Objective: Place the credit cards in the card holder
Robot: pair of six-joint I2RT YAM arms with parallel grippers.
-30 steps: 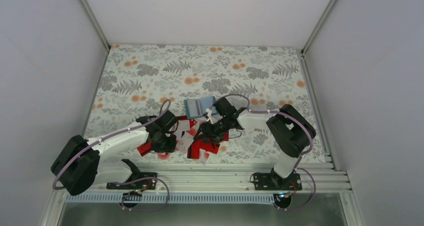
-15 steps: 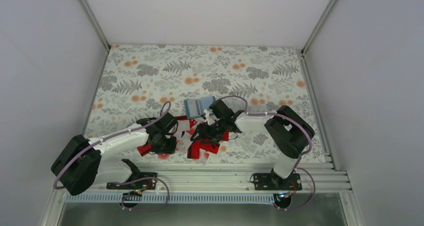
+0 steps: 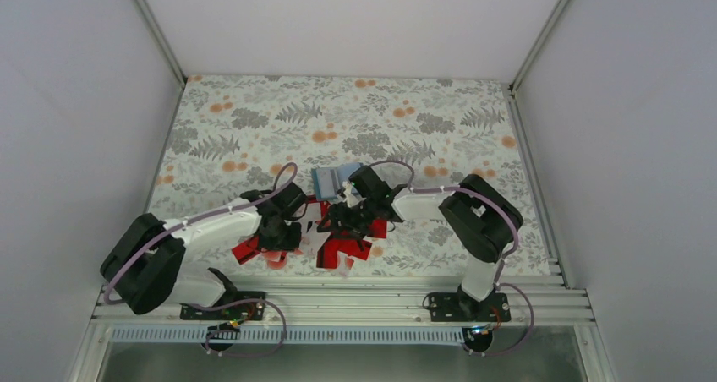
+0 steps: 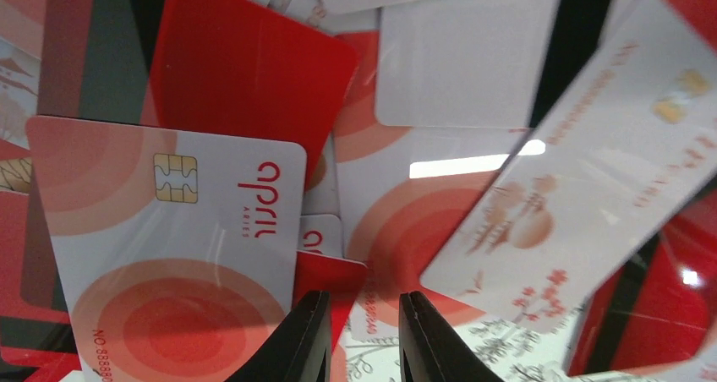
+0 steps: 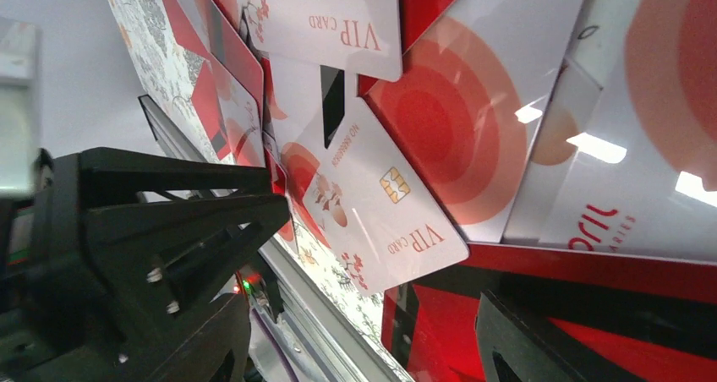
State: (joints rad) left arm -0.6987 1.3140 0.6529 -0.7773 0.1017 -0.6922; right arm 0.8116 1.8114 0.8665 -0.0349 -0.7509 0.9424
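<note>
The credit cards (image 3: 342,248), red ones and white ones with red round spots, lie in an overlapping heap near the table's front. The teal card holder (image 3: 328,179) lies just behind the heap, partly hidden by my right arm. My left gripper (image 3: 286,230) is low over the heap's left side. In the left wrist view its gripper (image 4: 359,302) has a narrow gap between its jaws, over a red card corner (image 4: 334,281), and holds nothing. My right gripper (image 3: 340,221) is over the heap's middle. In the right wrist view the gripper (image 5: 363,335) is wide open above a white VIP card (image 5: 380,204).
The flowered table cloth (image 3: 338,120) stretches behind the holder. A metal rail (image 3: 355,302) runs along the front edge. The left arm's black gripper body (image 5: 152,221) shows close by in the right wrist view. White walls stand on three sides.
My left arm has shifted slightly over the heap. My right gripper has moved left and a little farther over the cards. The holder has not moved.
</note>
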